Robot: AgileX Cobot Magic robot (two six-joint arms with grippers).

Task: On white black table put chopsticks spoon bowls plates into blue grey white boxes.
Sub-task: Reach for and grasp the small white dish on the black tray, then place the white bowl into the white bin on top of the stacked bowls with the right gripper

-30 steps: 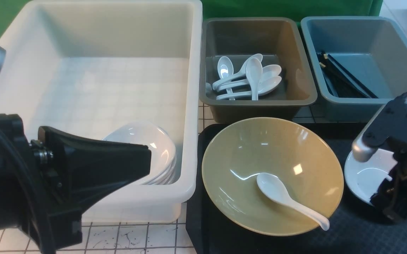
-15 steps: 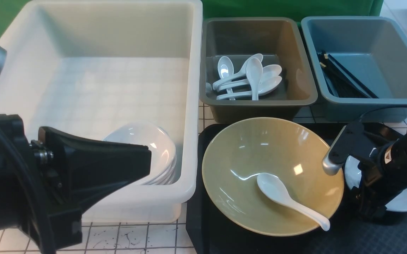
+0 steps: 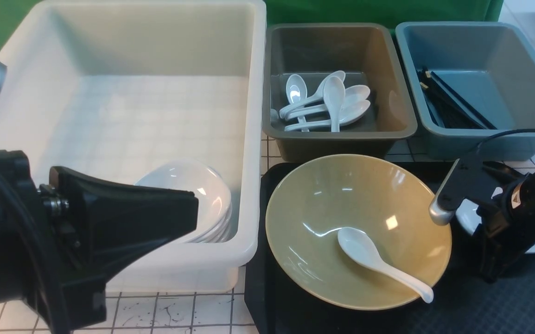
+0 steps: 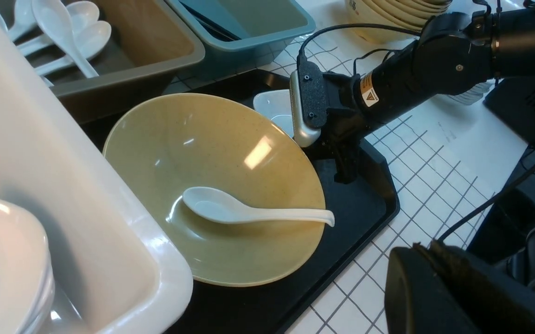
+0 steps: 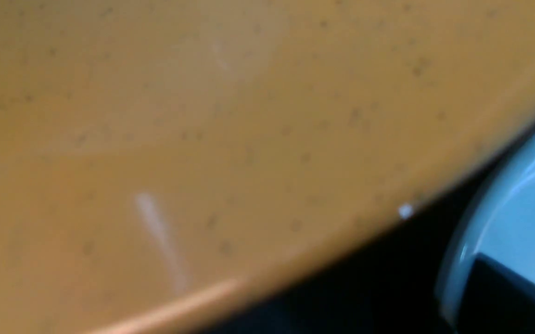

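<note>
The right end effector [image 4: 344, 164] is low at the white plate [image 4: 272, 104], just beside the yellow bowl [image 3: 341, 208], I think to carry it to the white box [image 3: 249, 139]. I cannot tell if it grips. The left end effector [image 3: 156, 213] hangs by that box, and I cannot tell its grip either.

yellow bowl [image 3: 332, 195] — upright, white spoon [image 3: 374, 260] inside

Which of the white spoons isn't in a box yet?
The spoon lying alone in the yellow bowl on the black tray, handle over the bowl's near rim. The other spoons lie piled in the olive-grey box.
</note>
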